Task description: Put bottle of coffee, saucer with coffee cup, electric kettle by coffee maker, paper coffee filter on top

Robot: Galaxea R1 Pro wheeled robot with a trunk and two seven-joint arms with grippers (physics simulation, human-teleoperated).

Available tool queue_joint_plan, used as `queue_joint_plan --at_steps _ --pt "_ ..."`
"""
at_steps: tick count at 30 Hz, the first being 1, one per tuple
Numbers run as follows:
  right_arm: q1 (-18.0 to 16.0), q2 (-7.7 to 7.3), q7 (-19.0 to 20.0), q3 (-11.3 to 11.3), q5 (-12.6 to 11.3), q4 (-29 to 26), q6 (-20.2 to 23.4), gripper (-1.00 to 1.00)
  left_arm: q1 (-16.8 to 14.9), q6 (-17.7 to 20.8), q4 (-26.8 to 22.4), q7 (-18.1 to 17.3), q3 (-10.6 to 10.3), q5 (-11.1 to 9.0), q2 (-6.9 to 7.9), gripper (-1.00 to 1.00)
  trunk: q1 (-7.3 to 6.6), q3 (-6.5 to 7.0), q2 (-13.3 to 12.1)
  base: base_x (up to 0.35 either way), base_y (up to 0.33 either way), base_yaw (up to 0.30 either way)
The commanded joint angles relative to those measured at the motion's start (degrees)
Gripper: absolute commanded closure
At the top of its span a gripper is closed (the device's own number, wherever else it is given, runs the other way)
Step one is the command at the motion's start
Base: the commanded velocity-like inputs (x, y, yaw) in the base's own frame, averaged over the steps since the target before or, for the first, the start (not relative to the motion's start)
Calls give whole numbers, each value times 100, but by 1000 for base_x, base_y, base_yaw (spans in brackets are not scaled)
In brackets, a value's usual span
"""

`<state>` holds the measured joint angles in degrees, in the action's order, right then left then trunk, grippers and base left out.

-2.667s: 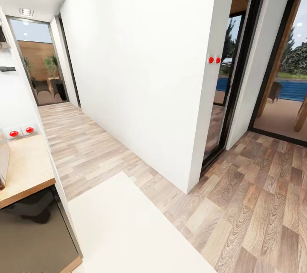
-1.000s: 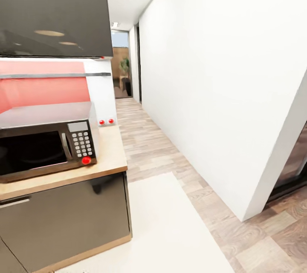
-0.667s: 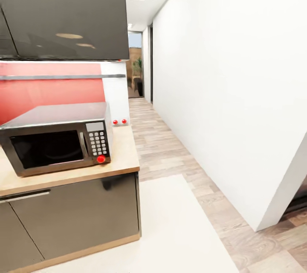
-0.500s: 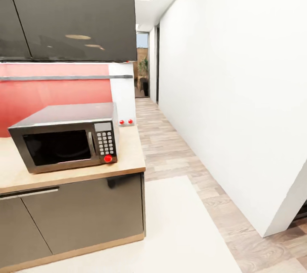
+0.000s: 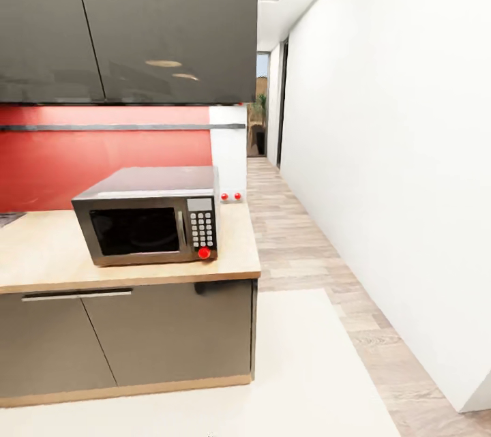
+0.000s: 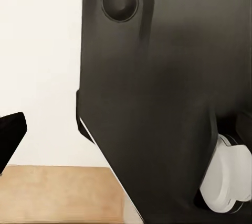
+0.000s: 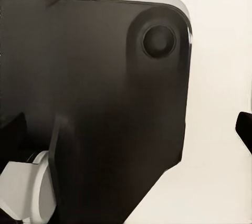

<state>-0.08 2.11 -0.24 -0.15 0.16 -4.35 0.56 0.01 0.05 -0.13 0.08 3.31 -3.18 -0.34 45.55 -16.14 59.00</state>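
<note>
Kitchen countertop (image 5: 41, 253) | microwave (image 5: 146, 217) on it | jaws' state: cannot tell

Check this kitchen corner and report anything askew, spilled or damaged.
Nothing stands out. The microwave sits upright and square on the countertop, its door shut. The cabinet fronts below are closed, and the floor shows no spill.

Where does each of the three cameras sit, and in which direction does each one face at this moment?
Head view: from the robot's head, facing the pale beige wood-look kitchen countertop with a silver-black box-shaped microwave, and a hallway at the right.
Left wrist view: near the left arm's end effector, facing the robot's glossy black rounded body housing.
Right wrist view: near the right arm's end effector, facing the same black housing.
Shared: both wrist views show that housing with a white wheel-like part.
</note>
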Motion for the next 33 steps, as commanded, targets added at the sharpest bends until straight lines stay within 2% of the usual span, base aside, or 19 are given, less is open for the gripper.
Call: queue_joint_plan --at_steps 1,33 --pt "-1 0 -2 -2 1 -5 6 -100 -1 -2 -2 1 30 -30 -1 -100 -22 13 -38 0 0 279" --pt "-1 0 -2 -3 1 -5 1 -100 -1 0 -5 1 21 -33 -8 -100 -725 588 -1322 0 0 279"
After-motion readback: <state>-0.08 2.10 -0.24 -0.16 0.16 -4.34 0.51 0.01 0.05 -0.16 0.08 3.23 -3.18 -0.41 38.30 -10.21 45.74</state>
